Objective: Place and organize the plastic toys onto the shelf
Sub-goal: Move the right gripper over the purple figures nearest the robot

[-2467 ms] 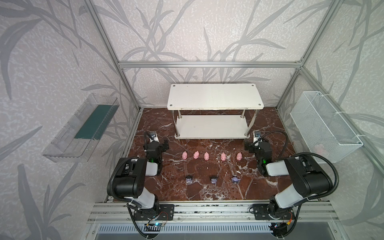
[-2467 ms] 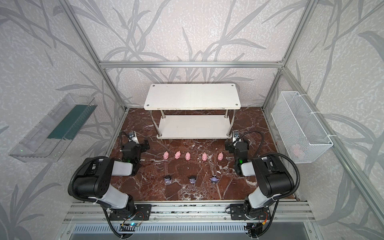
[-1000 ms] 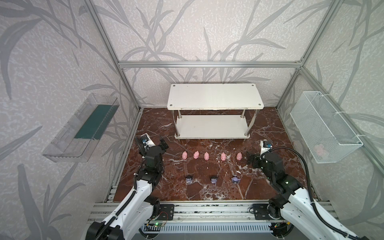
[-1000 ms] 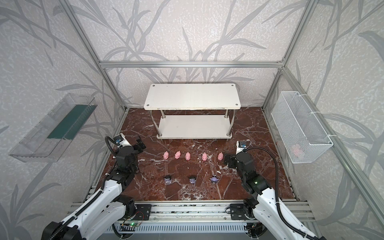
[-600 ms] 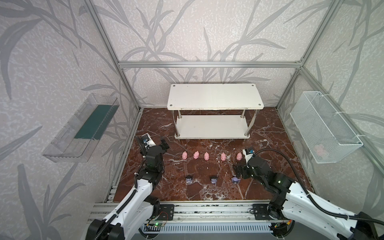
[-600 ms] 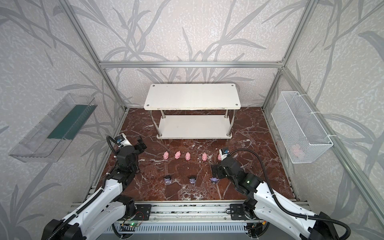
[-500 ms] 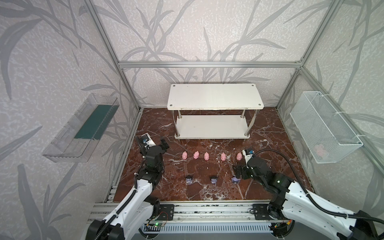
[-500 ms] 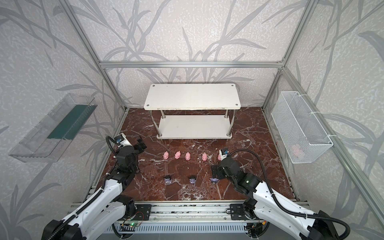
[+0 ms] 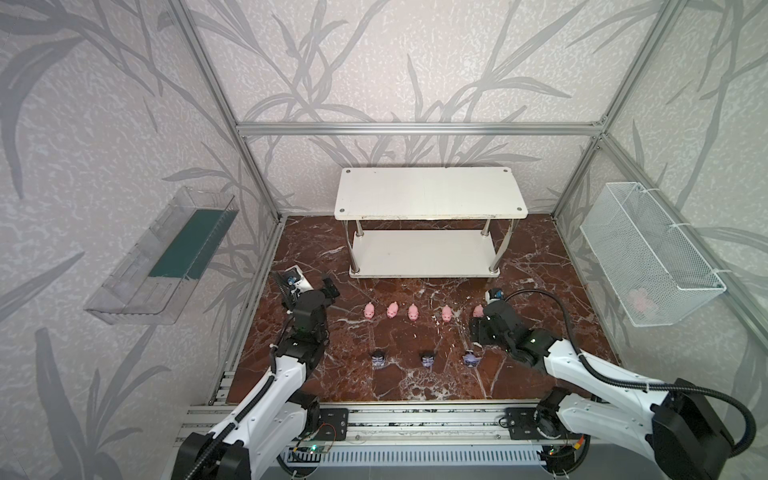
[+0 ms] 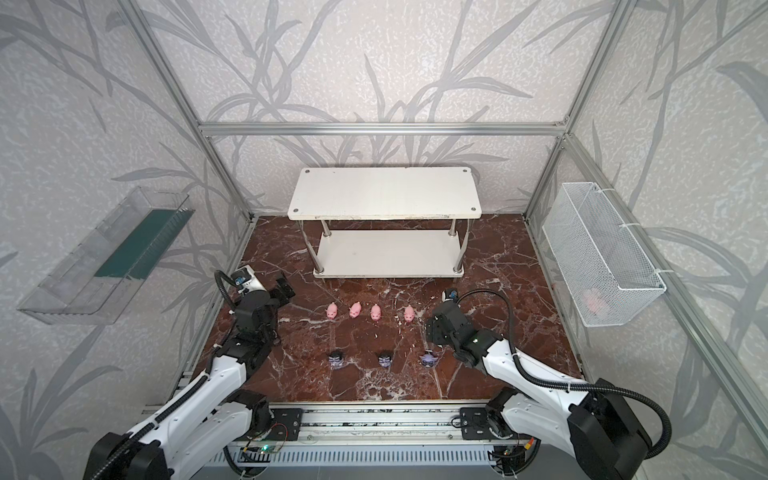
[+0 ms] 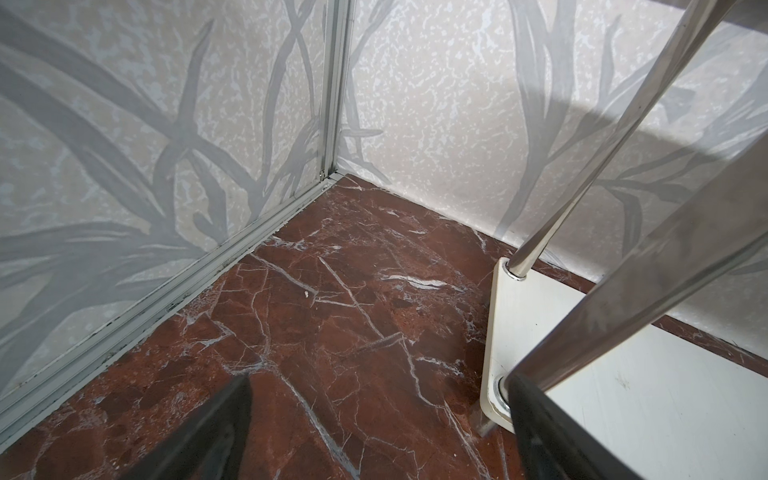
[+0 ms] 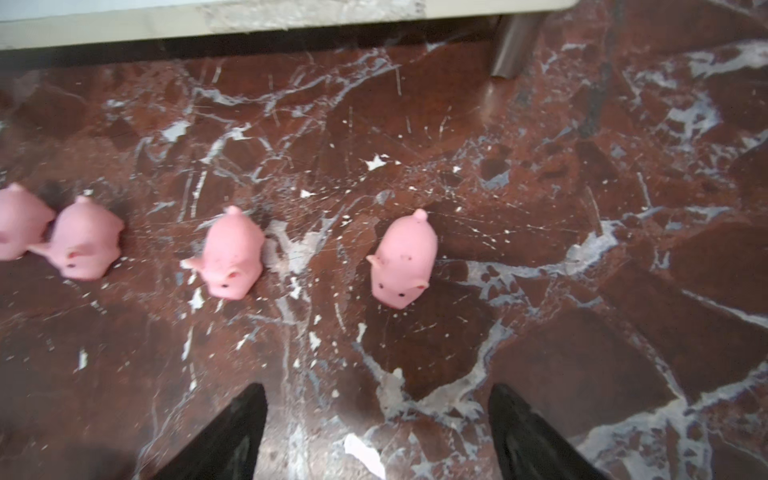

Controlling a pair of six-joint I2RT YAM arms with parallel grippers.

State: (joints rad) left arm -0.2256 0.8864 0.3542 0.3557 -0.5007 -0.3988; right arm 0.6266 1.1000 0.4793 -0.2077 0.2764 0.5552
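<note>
Several pink pigs (image 9: pixel 413 311) stand in a row on the marble floor in front of the white two-tier shelf (image 9: pixel 430 191), whose boards are bare in both top views. Three horned figurines (image 9: pixel 427 358) form a nearer row, the right one (image 10: pixel 429 358) paler purple. My right gripper (image 9: pixel 477 329) hovers low at the pig row's right end, open and empty. In the right wrist view the rightmost pig (image 12: pixel 402 259) lies just ahead of the right gripper (image 12: pixel 380 411). My left gripper (image 9: pixel 322 291) is raised at the left, open and empty. In the left wrist view it (image 11: pixel 380 399) faces the back-left corner, with the shelf's lower board (image 11: pixel 623 374) at the right edge.
A clear plastic tray (image 9: pixel 162 257) hangs on the left wall. A white mesh basket (image 9: pixel 648 257) on the right wall holds something pink (image 9: pixel 640 299). A metal shelf post (image 11: pixel 582 145) stands close to the left gripper. Aluminium rails (image 9: pixel 415 419) line the front edge.
My right arm has swung in from the right and lowered on the near side of the rightmost pig, its jaws narrowing a little. The left arm has changed pose, raising its gripper. No toy has moved.
</note>
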